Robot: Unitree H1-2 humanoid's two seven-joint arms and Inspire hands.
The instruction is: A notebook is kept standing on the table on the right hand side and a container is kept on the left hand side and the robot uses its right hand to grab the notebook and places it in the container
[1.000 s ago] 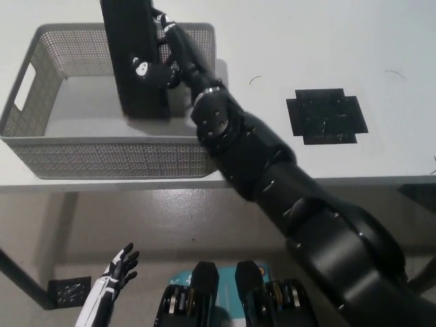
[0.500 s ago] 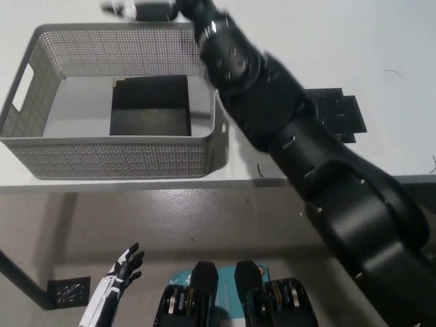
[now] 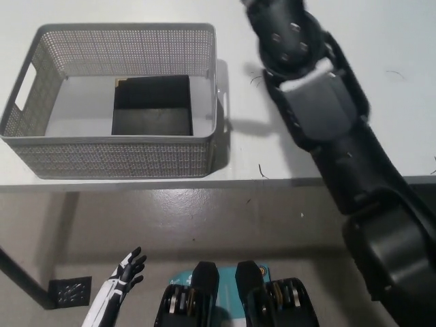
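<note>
The right arm has swung clear, its hand unseen; notebook flat in the container, left hand open, empty, low.

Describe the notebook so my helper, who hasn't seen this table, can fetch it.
Find the grey mesh basket on the white table's left side. The notebook lies flat on its floor, right of centre. It is the only thing inside, a black rectangle against the pale bottom.

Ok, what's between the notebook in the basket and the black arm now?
In the head view, the basket's right wall, then bare white table, separate the notebook from the black arm.
</note>
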